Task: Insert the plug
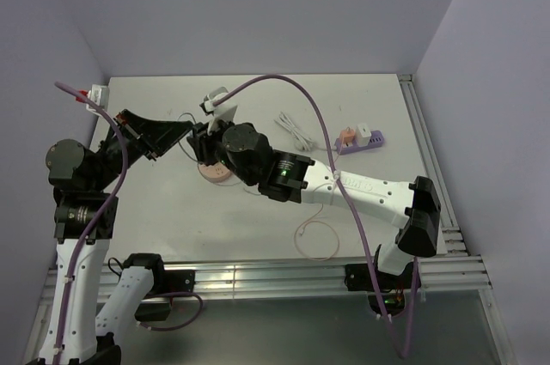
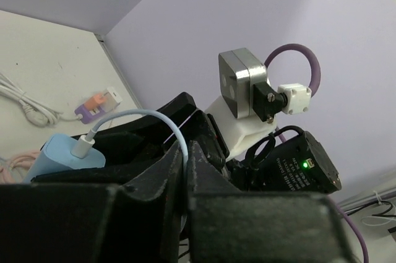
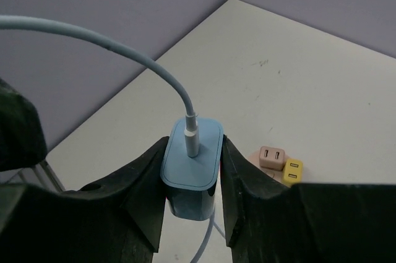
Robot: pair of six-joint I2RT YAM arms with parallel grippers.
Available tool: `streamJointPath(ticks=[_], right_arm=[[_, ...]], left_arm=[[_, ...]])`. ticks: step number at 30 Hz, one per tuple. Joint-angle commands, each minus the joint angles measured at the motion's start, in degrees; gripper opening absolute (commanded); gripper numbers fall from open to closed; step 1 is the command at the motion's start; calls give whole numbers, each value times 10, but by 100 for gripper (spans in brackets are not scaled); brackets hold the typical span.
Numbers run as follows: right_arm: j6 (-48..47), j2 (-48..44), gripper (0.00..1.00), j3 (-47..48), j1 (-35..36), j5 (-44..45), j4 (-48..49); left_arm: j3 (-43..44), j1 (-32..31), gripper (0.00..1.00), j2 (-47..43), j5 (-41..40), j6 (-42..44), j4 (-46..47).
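White counter [image 1: 361, 202], lavender walls: above it the right gripper [image 3: 192, 173] pinches the blue charger [image 3: 209, 163] (plug [image 3: 193, 138] seated in its top), while the left gripper [image 2: 184, 165] clamps the pale cable [image 2: 142, 113] alongside.

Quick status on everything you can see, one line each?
Right gripper: shut on blue charger.
Light blue cable: plugged into the charger.
Left gripper: apparently shut on that cable.
White cable: lying loose.
Pink adapter: plugged into the round pink power strip, ports empty.
Yellow adapter: plugged into the round pink power strip, ports empty.

Overhead view, wrist close-ups sharing charger [image 3: 192, 164]
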Motion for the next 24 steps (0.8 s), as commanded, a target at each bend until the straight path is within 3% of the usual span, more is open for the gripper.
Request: streamJointPath(ticks=[1, 2, 3, 6, 8, 9, 10, 14, 17, 19, 21, 24], right_arm=[[5, -16, 0, -3, 2, 37, 25], [4, -18, 0, -7, 2, 40, 25], [6, -20, 0, -13, 2, 41, 26], [14, -38, 0, -51, -3, 33, 43], [24, -56, 0, -84, -11, 27, 54], [29, -63, 0, -96, -13, 22, 56], [36, -78, 0, -117, -16, 14, 57], [51, -145, 0, -203, -38, -69, 108], [62, -213, 0, -280, -63, -204, 171], [72, -254, 0, -317, -88, -308, 204], [79, -276, 0, -332, -103, -350, 214], [87, -307, 0, -356, -123, -426, 238]], left_arm=[[-1, -3, 14, -2, 19, 5, 21], [1, -3, 24, 0, 22, 19, 5], [6, -3, 42, 0, 23, 30, -6], [9, -3, 62, -5, 8, 71, -48], [12, -3, 68, -9, -6, 107, -84], [13, -2, 85, -11, -12, 121, -98], [16, -3, 87, -13, -20, 134, -114], [-1, -2, 86, -24, -45, 180, -144], [-31, -2, 75, -34, -31, 182, -123], [-57, -2, 61, -37, 10, 171, -84], [-85, -3, 49, -42, 45, 159, -50], [-127, -3, 44, -58, 111, 124, 43]])
